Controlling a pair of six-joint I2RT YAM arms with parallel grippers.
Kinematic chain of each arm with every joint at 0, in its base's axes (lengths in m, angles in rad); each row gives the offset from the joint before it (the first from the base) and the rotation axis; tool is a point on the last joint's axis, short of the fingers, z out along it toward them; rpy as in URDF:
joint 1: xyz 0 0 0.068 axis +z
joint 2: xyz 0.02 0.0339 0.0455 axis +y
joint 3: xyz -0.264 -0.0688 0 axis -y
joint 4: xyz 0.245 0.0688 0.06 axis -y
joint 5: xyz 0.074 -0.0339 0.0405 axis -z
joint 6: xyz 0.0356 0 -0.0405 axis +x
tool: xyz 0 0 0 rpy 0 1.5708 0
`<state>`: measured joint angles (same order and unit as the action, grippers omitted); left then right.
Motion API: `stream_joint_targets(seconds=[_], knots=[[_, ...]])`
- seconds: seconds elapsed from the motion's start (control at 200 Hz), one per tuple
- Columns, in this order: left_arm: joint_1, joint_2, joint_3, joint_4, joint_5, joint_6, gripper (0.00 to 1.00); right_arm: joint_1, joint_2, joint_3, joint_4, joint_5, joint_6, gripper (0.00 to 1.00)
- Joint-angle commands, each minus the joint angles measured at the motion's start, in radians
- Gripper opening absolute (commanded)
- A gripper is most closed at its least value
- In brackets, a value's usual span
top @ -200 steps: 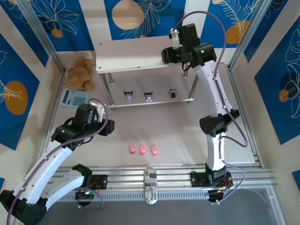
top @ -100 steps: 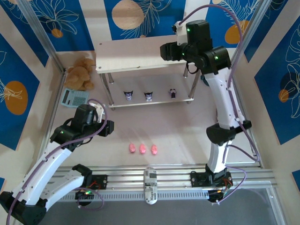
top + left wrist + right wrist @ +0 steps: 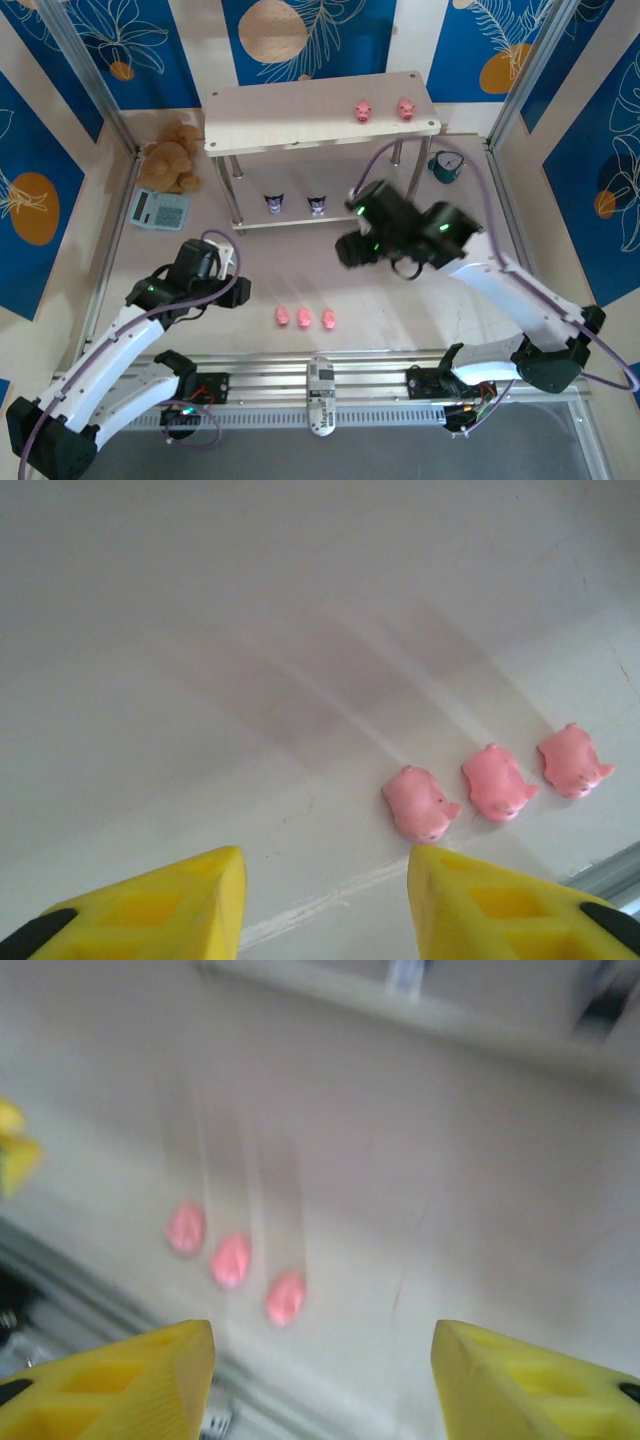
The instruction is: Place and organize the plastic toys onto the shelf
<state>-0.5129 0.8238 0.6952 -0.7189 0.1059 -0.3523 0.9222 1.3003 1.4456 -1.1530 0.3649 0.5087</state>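
Three pink pig toys (image 3: 305, 318) lie in a row on the table near the front rail. Two more pigs (image 3: 363, 111) stand on the top board of the shelf (image 3: 270, 120) at its right end. Three dark figurines (image 3: 274, 203) stand on the lower board. My left gripper (image 3: 240, 292) hovers left of the row, open and empty; in its wrist view the nearest pig (image 3: 420, 802) lies just beyond its right finger (image 3: 500, 905). My right gripper (image 3: 343, 252) hangs above the table in front of the shelf, open and empty, with the blurred pigs (image 3: 231, 1259) ahead of it.
A brown teddy bear (image 3: 172, 155) and a grey calculator (image 3: 160, 208) sit left of the shelf. A teal alarm clock (image 3: 445, 165) stands by its right legs. An aluminium rail (image 3: 320, 385) runs along the table's front edge. Patterned blue walls close in the sides.
My right arm has swung down from the shelf's top board to above the table, leaving two pigs in view up there. My left gripper has edged slightly toward the pig row.
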Motion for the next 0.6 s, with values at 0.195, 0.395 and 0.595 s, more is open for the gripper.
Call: stream_joint_targets(seconds=[0.195, 0.395, 0.595], knots=[[-0.122, 0.014, -0.061, 0.073, -0.039, -0.131, 0.47, 0.158, 0.193, -0.235, 0.093, -0.147, 0.335, 0.56], [-0.125, -0.011, -0.093, 0.085, -0.057, -0.155, 0.47, 0.163, 0.320, -0.255, 0.194, -0.216, 0.344, 0.59], [-0.125, -0.038, -0.109, 0.077, -0.070, -0.159, 0.47, 0.146, 0.408, -0.254, 0.222, -0.231, 0.335, 0.57]])
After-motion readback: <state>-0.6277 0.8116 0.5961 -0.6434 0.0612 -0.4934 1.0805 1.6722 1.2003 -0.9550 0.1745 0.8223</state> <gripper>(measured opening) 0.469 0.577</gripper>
